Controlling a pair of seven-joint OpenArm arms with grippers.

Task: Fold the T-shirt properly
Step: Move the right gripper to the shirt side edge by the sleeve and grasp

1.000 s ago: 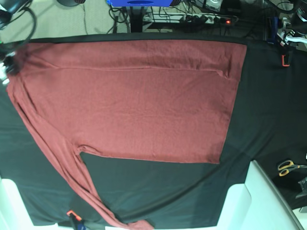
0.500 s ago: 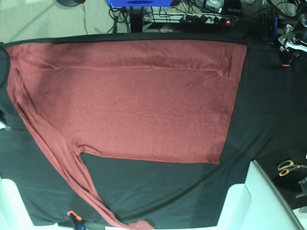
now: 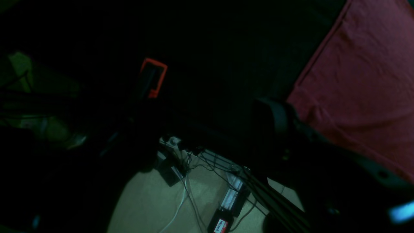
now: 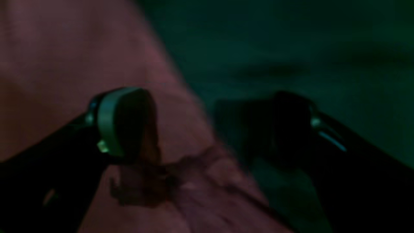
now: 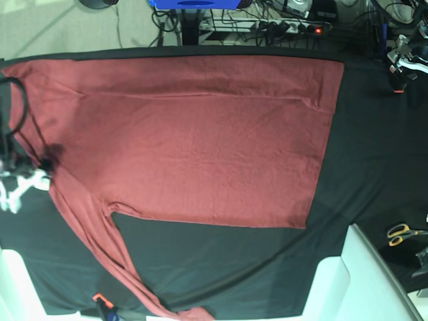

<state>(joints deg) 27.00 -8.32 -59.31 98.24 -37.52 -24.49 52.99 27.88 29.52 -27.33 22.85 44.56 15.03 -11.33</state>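
Observation:
The rust-red T-shirt (image 5: 194,140) lies spread flat on the black cloth (image 5: 374,154), one long sleeve (image 5: 100,247) trailing toward the front edge. My right gripper (image 5: 47,164) hovers over the shirt's left edge, open. In the right wrist view one of its fingers (image 4: 124,123) is over the red fabric (image 4: 64,64) and the other over the black cloth, with a small bunched fold (image 4: 184,174) below the gap. My left gripper (image 5: 403,61) is at the far right corner, off the shirt. In its wrist view one finger (image 3: 275,116) shows well off-centre, open, beside the shirt's hem (image 3: 355,81).
Yellow-handled scissors (image 5: 403,233) lie at the right. Orange clamps sit at the far right (image 3: 153,77) and the front left edge (image 5: 100,299). White blocks (image 5: 364,281) stand at the front corners. A power strip and cables (image 5: 287,27) lie beyond the far edge.
My right gripper has opened, let go of the shirt's far left corner, and moved down along the left edge. That corner now lies spread out. The left arm shifted a little.

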